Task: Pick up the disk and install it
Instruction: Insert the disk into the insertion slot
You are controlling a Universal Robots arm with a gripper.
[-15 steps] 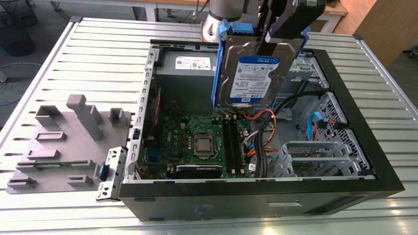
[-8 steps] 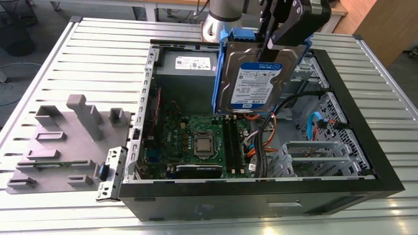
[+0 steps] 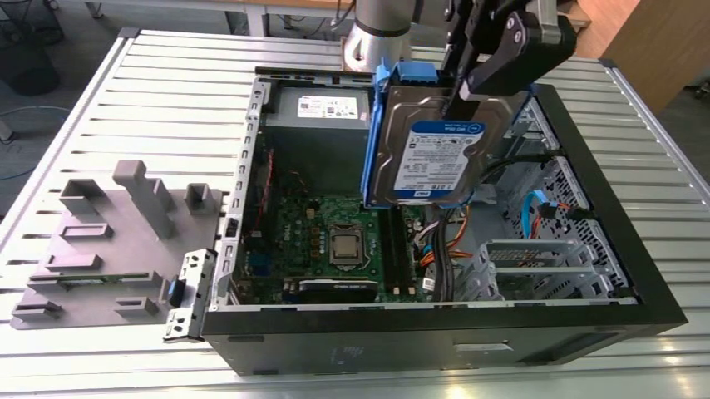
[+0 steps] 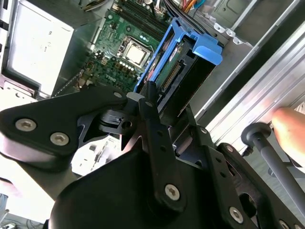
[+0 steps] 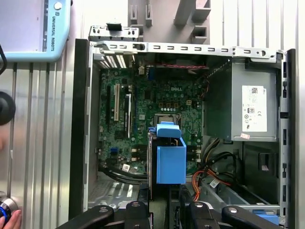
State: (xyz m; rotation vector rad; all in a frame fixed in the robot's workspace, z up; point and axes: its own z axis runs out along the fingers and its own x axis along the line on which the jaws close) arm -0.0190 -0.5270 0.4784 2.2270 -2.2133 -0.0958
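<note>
Progress: pick-up looks done; the disk point(image 3: 431, 158) is off any support, in the air over the open computer case point(image 3: 444, 320); install not done, since the disk sits in no bay or slot that I can see.

Gripper point(image 3: 461, 103): clenched on the disk, grasping its upper edge close to the blue carrier handle point(image 3: 413, 75); in the second wrist view the black fingers point(image 4: 148, 102) straddle the disk point(image 4: 177, 71) edge-on.

Position, taking the exterior view as a clock face: the disk hangs at about 1 o'clock from the motherboard point(image 3: 332, 241), just beside the power-supply box point(image 3: 316, 112) on its 3 o'clock side; a grey metal cage point(image 3: 533, 266) lies low in the case at roughly 5 o'clock from the disk, well apart from it.

Orientation: the disk stands on edge, near upright, slightly tilted, label face towards the exterior camera; blue rails run along both long sides.

Arm pose: the arm base point(image 3: 377, 29) stands at 12 o'clock beyond the case; the wrist reaches down over the case, fingers pointing down into the opening; in the first wrist view the carrier point(image 5: 170, 160) hangs straight over the board.

Other: a grey moulded fixture point(image 3: 111, 241) rests on the slatted counter point(image 3: 166, 91) at 9 o'clock from the case; a person's hand point(image 4: 288, 126) is at the counter edge, apart from the arm.
</note>
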